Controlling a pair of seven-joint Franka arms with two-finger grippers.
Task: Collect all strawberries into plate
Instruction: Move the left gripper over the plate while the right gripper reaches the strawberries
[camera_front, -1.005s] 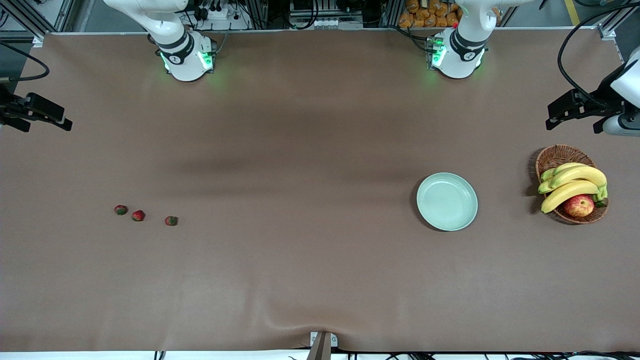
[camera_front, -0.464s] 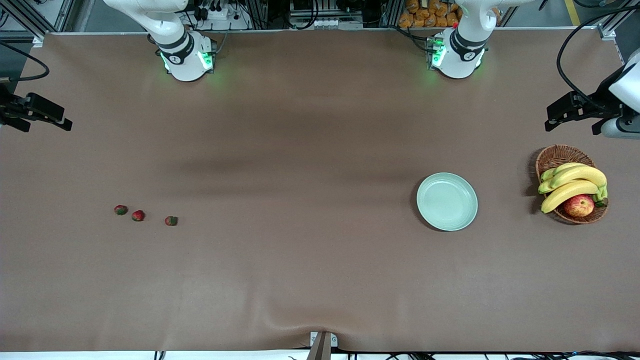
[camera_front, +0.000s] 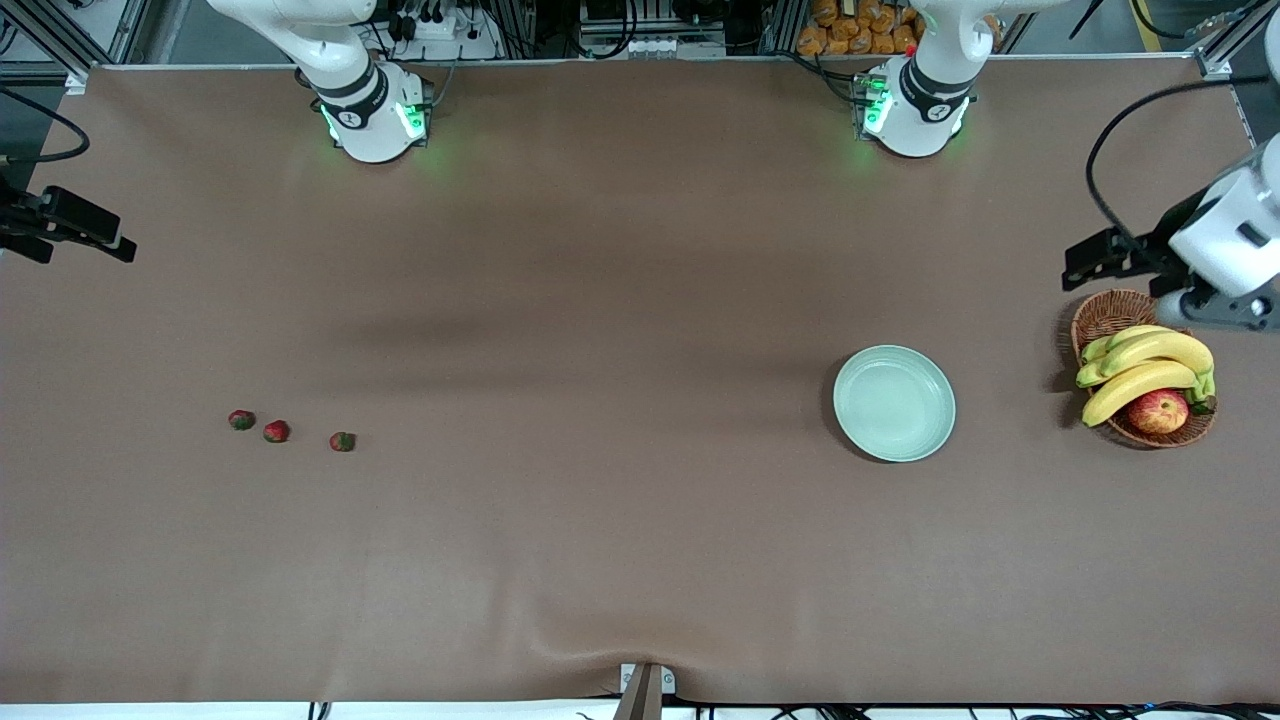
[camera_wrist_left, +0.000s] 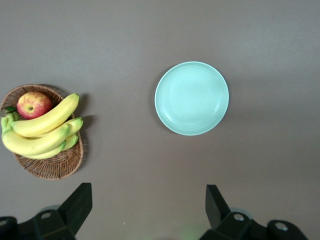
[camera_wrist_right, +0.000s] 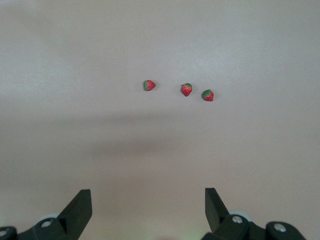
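Brown table (camera_front: 620, 300) | strawberries (camera_front: 276, 431) lie in a row toward the right arm's end; plate (camera_front: 894, 403) bare | left gripper (camera_front: 1110, 262) has drifted over the basket (camera_front: 1110, 312), released | right gripper (camera_front: 60, 232) released, waiting | collecting unstarted

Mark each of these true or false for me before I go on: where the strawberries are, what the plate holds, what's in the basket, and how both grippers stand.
1. All three strawberries lie on the table toward the right arm's end. True.
2. The plate already holds one strawberry. False: it holds nothing.
3. The wicker basket holds bananas and an apple. True.
4. The left gripper is shut on a banana. False: it is open, holds nothing, and hangs above the table by the basket.
5. The right gripper is open, up over its end of the table. True.
6. The plate touches the basket. False: bare table lies between them.
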